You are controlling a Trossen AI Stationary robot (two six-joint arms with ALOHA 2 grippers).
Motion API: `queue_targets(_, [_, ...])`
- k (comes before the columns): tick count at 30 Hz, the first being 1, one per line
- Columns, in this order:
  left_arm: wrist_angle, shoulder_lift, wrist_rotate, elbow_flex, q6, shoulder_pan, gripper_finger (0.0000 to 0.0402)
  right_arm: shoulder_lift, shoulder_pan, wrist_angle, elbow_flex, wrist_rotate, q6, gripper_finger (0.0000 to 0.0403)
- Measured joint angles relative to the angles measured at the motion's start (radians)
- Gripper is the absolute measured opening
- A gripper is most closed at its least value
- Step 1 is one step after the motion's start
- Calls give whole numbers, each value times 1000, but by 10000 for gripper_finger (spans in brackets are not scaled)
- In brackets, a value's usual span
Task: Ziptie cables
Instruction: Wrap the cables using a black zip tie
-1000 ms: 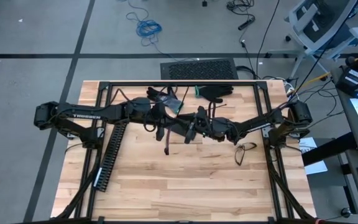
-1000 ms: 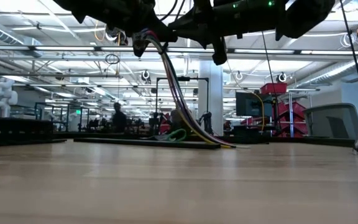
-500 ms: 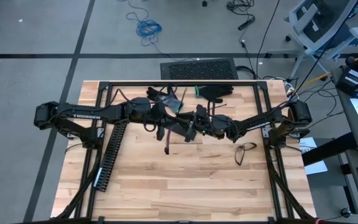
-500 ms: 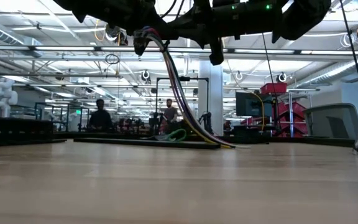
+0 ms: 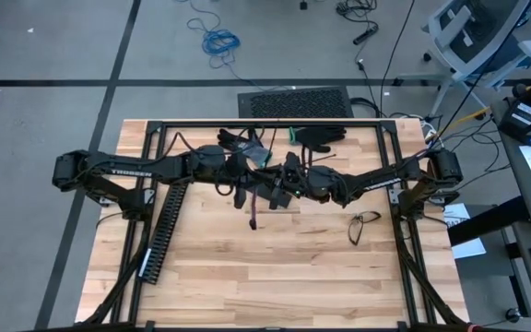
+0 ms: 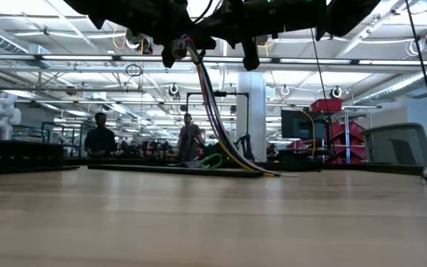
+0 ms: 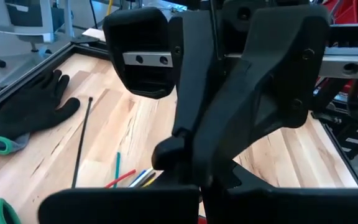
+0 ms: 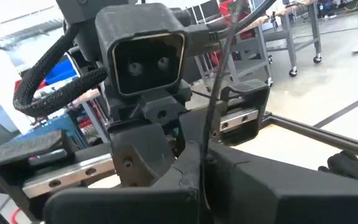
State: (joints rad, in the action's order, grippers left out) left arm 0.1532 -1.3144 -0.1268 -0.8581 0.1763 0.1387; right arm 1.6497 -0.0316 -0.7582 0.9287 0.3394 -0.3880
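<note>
Two arms meet over the back middle of the table (image 5: 275,267), their wrists nearly touching. The left end effector (image 5: 253,187) is closed on the upper end of the cables (image 6: 212,111), a thin bundle of red, yellow, blue and green wires. In the low view the bundle hangs from that end effector near the top of the picture, slants down and away, and its far ends lie on the table beside a green-cuffed glove (image 6: 210,161). In the left wrist view the loose coloured tips (image 7: 129,178) rest on the wood just beyond the dark fingers.

The right end effector (image 5: 289,175) sits just beside the left one, on the side toward the right arm's base, with its fingers together; a thin dark strand runs up past its fingers in the right wrist view, possibly a zip tie, though the view is too crowded to be sure it is gripped.

A black glove (image 7: 36,109) lies flat at the back of the table, with a thin black strip (image 7: 82,140) on the wood next to it. A long black slotted duct (image 5: 165,231) lies near the left arm, well apart from the cables, and a pair of glasses (image 5: 365,221) sits near the right arm. Two people (image 6: 100,139) stand far off in the room.
</note>
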Motion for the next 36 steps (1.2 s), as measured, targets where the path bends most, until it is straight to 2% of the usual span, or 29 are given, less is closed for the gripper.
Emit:
queue_targets(12, [-30, 25, 0, 1, -2, 3, 0, -7, 6, 56, 4, -6, 8, 10])
queue_targets(20, [-39, 27, 0, 1, -6, 3, 0, -7, 6, 61, 2, 7, 13, 91])
queue_targets(23, [-38, 27, 0, 1, -8, 3, 0, -7, 6, 61, 2, 9, 12, 106])
queue_targets(26, [-38, 28, 2, 1, -29, 4, 0, -7, 6, 61, 2, 8, 12, 103])
queue_targets(36, [-31, 30, 65, 1, -56, 4, 0, -7, -4, 52, 2, 11, 9, 51])
